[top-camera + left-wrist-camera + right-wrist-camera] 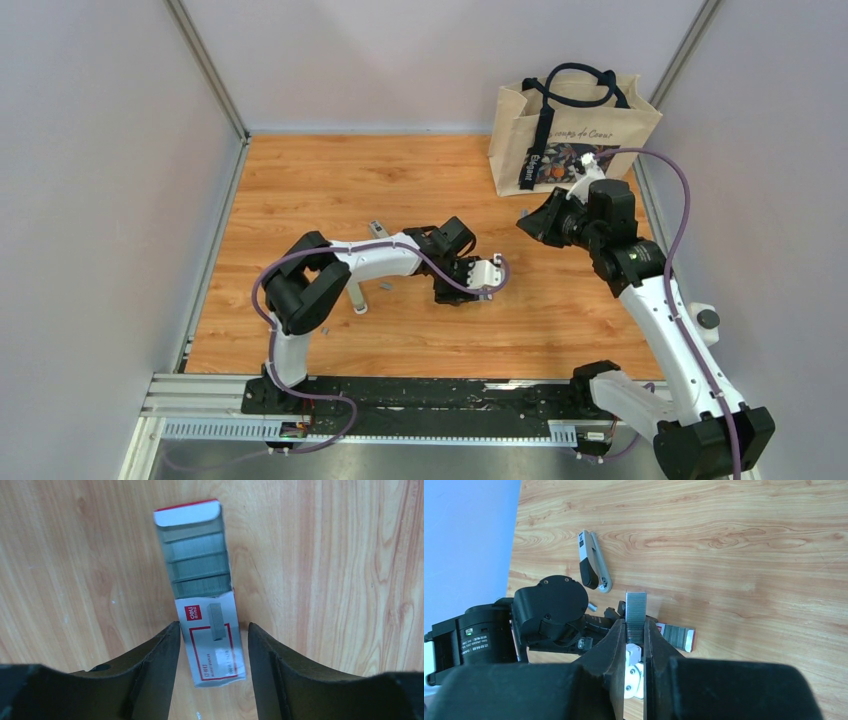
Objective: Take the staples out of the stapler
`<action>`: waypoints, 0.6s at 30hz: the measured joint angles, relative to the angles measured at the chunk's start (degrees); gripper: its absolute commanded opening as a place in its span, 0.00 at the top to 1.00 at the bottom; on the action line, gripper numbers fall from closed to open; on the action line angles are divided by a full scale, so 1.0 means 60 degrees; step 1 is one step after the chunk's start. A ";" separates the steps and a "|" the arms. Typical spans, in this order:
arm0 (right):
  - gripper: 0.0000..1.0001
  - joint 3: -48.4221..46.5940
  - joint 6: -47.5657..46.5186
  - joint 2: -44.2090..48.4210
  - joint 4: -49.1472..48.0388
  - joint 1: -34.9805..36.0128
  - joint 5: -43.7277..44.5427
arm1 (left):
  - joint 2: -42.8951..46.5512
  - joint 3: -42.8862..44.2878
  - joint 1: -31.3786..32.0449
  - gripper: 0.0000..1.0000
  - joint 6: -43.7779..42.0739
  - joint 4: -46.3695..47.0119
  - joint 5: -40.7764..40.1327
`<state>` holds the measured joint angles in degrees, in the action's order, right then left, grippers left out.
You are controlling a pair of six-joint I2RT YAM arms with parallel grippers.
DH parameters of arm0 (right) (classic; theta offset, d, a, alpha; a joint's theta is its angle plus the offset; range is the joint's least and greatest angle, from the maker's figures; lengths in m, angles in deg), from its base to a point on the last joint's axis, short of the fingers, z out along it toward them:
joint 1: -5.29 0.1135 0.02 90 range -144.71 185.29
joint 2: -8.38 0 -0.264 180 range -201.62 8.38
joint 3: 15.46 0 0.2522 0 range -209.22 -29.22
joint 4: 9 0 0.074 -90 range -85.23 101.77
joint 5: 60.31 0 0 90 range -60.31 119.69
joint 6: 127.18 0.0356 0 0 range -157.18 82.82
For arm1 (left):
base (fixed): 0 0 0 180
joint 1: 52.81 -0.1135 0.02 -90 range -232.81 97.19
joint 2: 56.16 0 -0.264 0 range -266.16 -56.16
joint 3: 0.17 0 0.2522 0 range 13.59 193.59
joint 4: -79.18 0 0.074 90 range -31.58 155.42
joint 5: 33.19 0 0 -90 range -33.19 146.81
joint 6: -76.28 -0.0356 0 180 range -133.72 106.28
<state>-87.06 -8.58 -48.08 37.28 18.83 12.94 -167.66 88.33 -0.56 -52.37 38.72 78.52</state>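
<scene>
silvery-grey strip of staples (636,607) stands upright at centre frame of the right wrist view, clenched between the jaws of the right gripper (635,626), above the orange wooden table (749,540). slim light-grey stapler (588,574) with a black end and a dark label lies flat on the wood, upper left of that view, apart from both claws. left gripper (214,627) released, jaws straddling the sleeve end of a small red-and-white flat box (212,652), lower centre of its view. grey staple rows (197,562) show in the box's exposed tray.

One stapler (591,562), one box (212,645), one bag (570,130)
</scene>
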 measured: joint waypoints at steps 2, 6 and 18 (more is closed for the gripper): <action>0.99 0.0018 0.0000 0.0000 -0.0029 -0.0007 -0.0044 | 0.0000 -0.0178 0.0015 0.38 0.0069 0.0106 -0.0066; 0.99 0.0036 0.0004 0.0000 -0.0036 -0.0022 -0.0062 | 0.0087 -0.0415 0.0022 0.46 0.0306 0.0393 -0.0102; 0.98 0.0178 0.0004 0.0000 -0.0044 -0.0022 -0.0109 | 0.0525 -0.1089 0.0091 0.57 0.0517 0.0914 -0.0295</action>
<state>-85.99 -8.56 -48.08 37.02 18.70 12.28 -164.52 81.79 -0.02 -49.27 44.21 76.75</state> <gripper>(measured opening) 0.139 0.467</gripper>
